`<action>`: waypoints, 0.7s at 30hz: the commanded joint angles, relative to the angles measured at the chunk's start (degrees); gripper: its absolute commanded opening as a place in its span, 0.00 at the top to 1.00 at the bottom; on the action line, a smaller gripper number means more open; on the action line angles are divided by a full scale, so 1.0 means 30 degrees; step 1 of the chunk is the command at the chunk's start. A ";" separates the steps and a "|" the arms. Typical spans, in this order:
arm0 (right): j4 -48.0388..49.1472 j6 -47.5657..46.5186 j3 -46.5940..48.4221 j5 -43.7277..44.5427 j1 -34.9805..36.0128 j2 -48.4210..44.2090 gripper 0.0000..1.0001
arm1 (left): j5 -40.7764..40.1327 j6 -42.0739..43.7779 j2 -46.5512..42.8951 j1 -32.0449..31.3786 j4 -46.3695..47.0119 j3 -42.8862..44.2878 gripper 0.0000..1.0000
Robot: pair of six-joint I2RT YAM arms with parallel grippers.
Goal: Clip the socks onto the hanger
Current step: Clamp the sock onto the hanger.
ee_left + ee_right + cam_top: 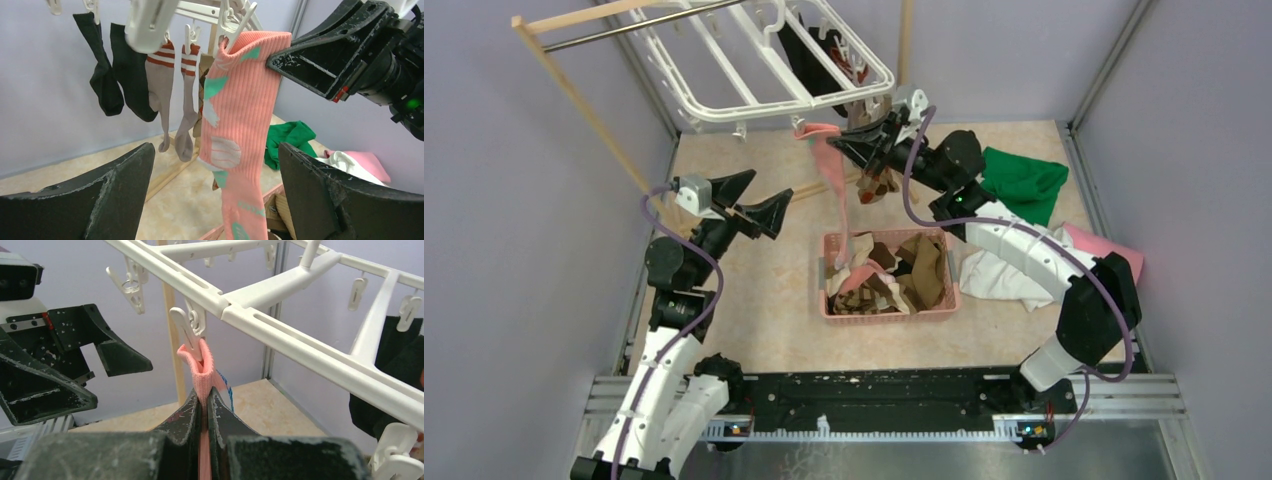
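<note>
Ribbed salmon-pink knit with teal patches: the sock hangs long under the white plastic grid of the hanger. Its cuff is bunched at a small clip, which seems to grip it, though the fold hides the tip. The right gripper has its scuffed black fingers pinched flat on the cuff just below. The left gripper stands spread wide nearby, holding nothing. Only the left wrist view shows two black socks and a striped beige pair pegged alongside.
</note>
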 commanded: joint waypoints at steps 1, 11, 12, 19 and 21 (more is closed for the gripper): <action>0.0848 0.1773 0.0039 -0.0750 -0.0863 -0.0952 1.00 | 0.0206 0.0519 -0.0624 -0.0036 -0.0122 -0.0276 0.02; -0.1094 0.1404 0.0778 -0.0356 -0.2858 -0.0708 1.00 | 0.0289 0.0608 -0.0892 -0.0036 -0.0220 -0.0427 0.02; -0.1364 0.1224 0.0889 -0.0302 -0.3090 -0.0668 1.00 | 0.0321 0.0623 -0.0878 -0.0036 -0.0201 -0.0454 0.02; -0.2895 0.0387 0.1877 0.0067 -0.4781 -0.0076 1.00 | 0.0547 0.0524 -0.0819 -0.0036 0.0075 -0.0551 0.02; -0.3147 0.0397 0.2245 0.0047 -0.5226 0.0223 1.00 | 0.0718 0.0466 -0.0805 -0.0036 0.0204 -0.0544 0.02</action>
